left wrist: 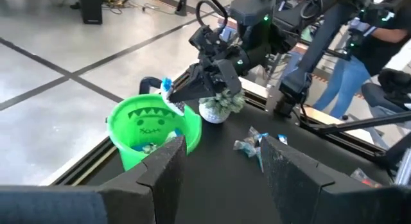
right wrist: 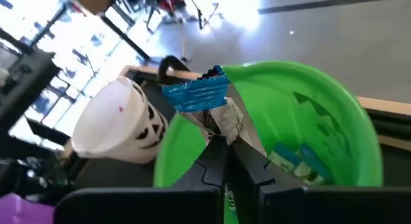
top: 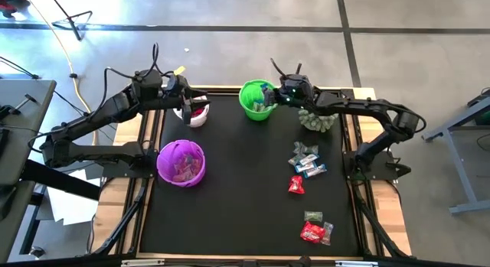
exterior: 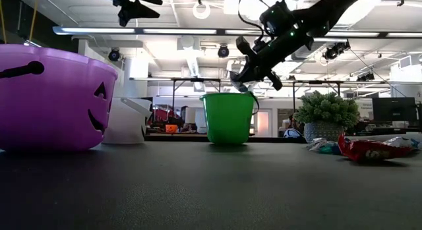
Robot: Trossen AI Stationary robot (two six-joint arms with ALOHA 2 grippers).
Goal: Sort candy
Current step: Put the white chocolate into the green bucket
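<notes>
Candy in silvery blue-white wrapper [right wrist: 204,102] we are pinching in the closed right pincer [right wrist: 226,142] over the green plastic bucket [top: 256,100], the left pincer [top: 186,106] gaping empty, several wrapped sweets [top: 306,161] lying unsorted on the black worktop [top: 245,198].

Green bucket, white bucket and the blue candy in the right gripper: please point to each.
green bucket [top: 251,106]: high view, on its rim.
white bucket [right wrist: 112,121]: right wrist view, on its side wall.
blue candy [right wrist: 196,95]: right wrist view, on its wrapper.

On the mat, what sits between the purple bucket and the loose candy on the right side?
Nothing: in the high view, only bare black mat separates the purple bucket from the loose candy.
</notes>
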